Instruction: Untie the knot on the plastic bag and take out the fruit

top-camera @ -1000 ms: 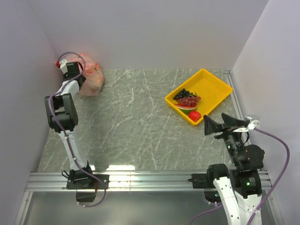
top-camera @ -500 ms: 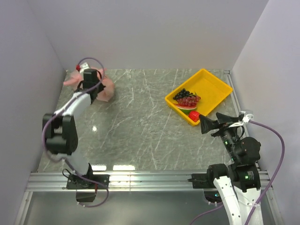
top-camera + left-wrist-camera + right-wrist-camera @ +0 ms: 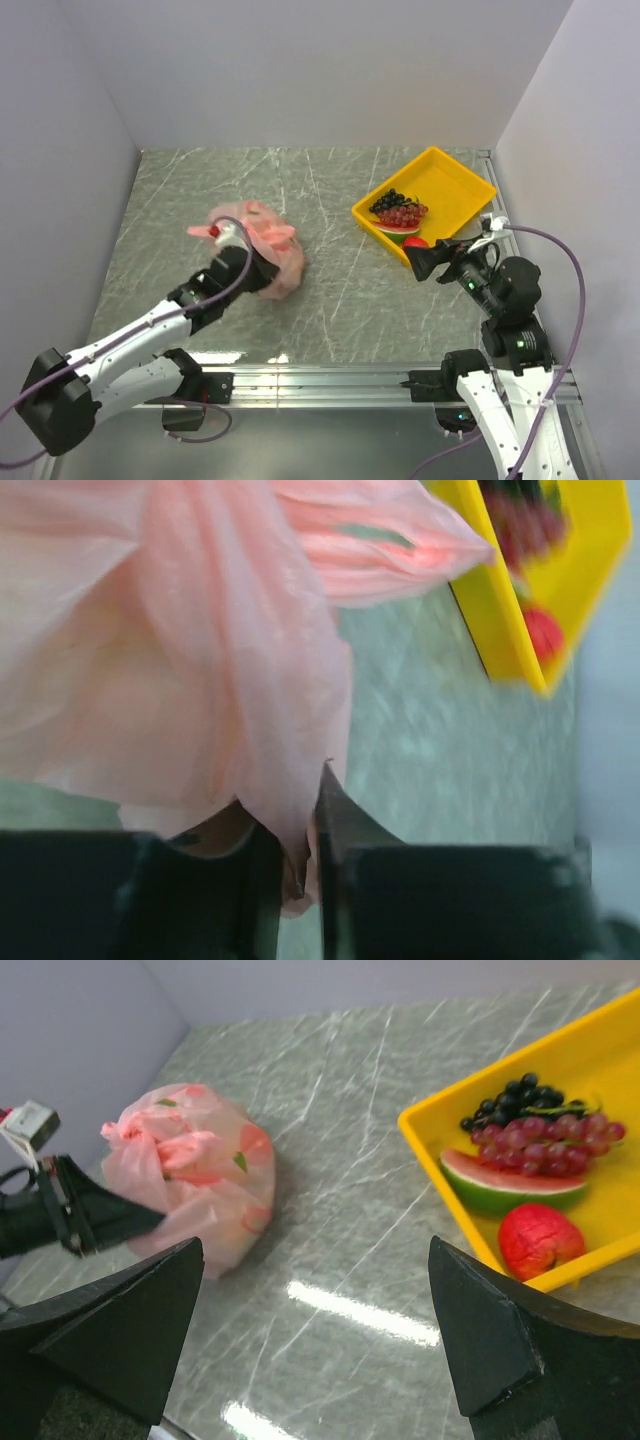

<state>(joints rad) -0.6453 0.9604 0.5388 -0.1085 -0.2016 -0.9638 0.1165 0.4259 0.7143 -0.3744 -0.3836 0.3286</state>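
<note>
A fold of the plastic bag [image 3: 150, 630] is being pinched between the nearly closed fingers of the left gripper [image 3: 300, 820], so thin pink film is being held, with the rest of the bag bulging just ahead of the fingertips and resting on the table [image 3: 340, 290]. The knot [image 3: 165, 1148] is being shown as a bunched twist on top of the bag, just beyond the left gripper's tip. The fruit is being hidden by the film and cannot be made out. The right gripper [image 3: 310, 1360] is being held wide open with nothing between its fingers, above the table. The bag is ahead of it to its left, well apart. The yellow tray [image 3: 420, 1125] is near, ahead to its right, with grapes [image 3: 540, 1125], watermelon slice [image 3: 505, 1185] and red fruit [image 3: 540, 1240] inside.
</note>
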